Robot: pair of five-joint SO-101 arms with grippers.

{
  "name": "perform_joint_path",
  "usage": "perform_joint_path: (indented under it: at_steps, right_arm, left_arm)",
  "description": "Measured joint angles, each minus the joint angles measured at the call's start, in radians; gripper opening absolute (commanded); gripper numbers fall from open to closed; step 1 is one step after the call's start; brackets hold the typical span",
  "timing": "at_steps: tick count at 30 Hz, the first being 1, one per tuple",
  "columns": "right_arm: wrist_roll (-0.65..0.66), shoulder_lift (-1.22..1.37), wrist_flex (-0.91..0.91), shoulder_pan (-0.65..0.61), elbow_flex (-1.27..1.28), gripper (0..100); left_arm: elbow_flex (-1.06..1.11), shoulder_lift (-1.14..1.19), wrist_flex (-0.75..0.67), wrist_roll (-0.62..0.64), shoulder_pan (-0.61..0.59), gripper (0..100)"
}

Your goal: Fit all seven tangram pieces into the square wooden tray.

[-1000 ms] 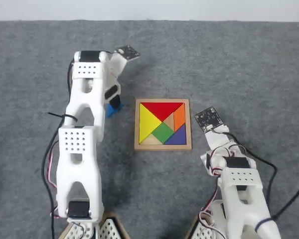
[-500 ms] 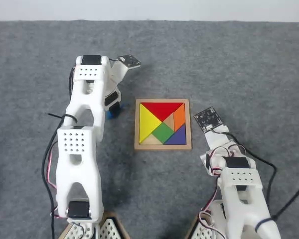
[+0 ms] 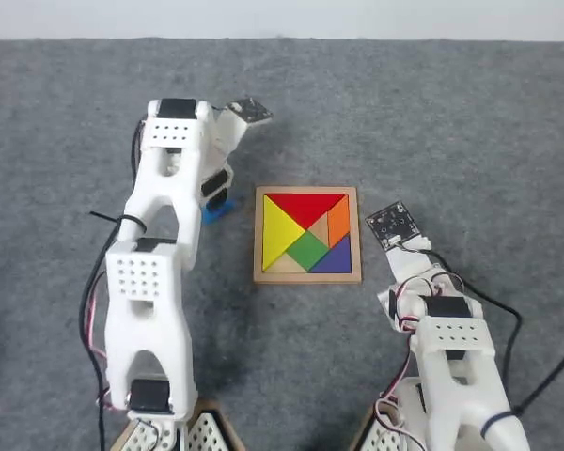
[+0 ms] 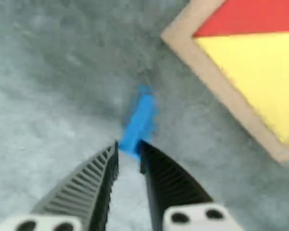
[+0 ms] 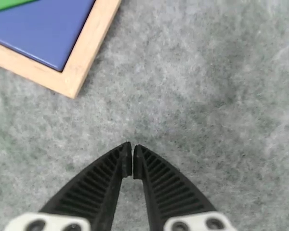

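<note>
The square wooden tray [image 3: 259, 235] lies mid-table holding red [image 3: 305, 204], yellow [image 3: 278, 232], green [image 3: 307, 250], orange [image 3: 338, 222] and violet-blue [image 3: 336, 257] pieces, with bare wood patches between them. Just left of the tray, my left gripper [image 4: 128, 147] is part open at a small blue piece [image 4: 140, 119], which stands on edge close to the tray's corner [image 4: 180, 42]. In the high view the blue piece [image 3: 216, 209] shows under the left arm's wrist. My right gripper [image 5: 132, 155] is shut on nothing, low over the carpet beside the tray's near right corner [image 5: 72, 79].
Grey carpet covers the whole table. The left arm [image 3: 155, 272] stretches along the tray's left side. The right arm [image 3: 446, 338] sits at the near right. Open carpet lies beyond and right of the tray.
The left arm's wrist has shifted slightly back and toward the tray. The right arm has stayed still.
</note>
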Motion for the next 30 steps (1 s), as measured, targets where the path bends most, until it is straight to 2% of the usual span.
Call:
perform_joint_path:
  at_steps: [8, 11, 13, 17, 21, 25, 30]
  right_arm:
    - [0.000, 0.000, 0.000, 0.000, 0.000, 0.8]
    - [0.000, 0.000, 0.000, 0.000, 0.000, 0.8]
    - [0.000, 0.000, 0.000, 0.000, 0.009, 0.8]
    - [0.000, 0.000, 0.000, 0.002, 0.014, 0.8]
    - [0.000, 0.000, 0.000, 0.000, 0.014, 0.8]
    - [0.000, 0.000, 0.000, 0.000, 0.014, 0.8]
    - [0.000, 0.000, 0.000, 0.000, 0.014, 0.8]
  left_arm:
    - [0.548, -0.532, -0.017, 0.015, 0.135, 6]
    - [0.730, -0.707, -0.112, 0.049, 0.158, 13]
    - [0.784, -0.744, -0.164, 0.061, 0.152, 17]
    - [0.790, -0.736, -0.253, 0.084, 0.081, 18]
    - [0.736, -0.629, -0.333, 0.086, -0.002, 18]
    - [0.597, -0.466, -0.362, 0.086, -0.023, 18]
    - [0.376, -0.252, -0.334, 0.077, -0.020, 18]
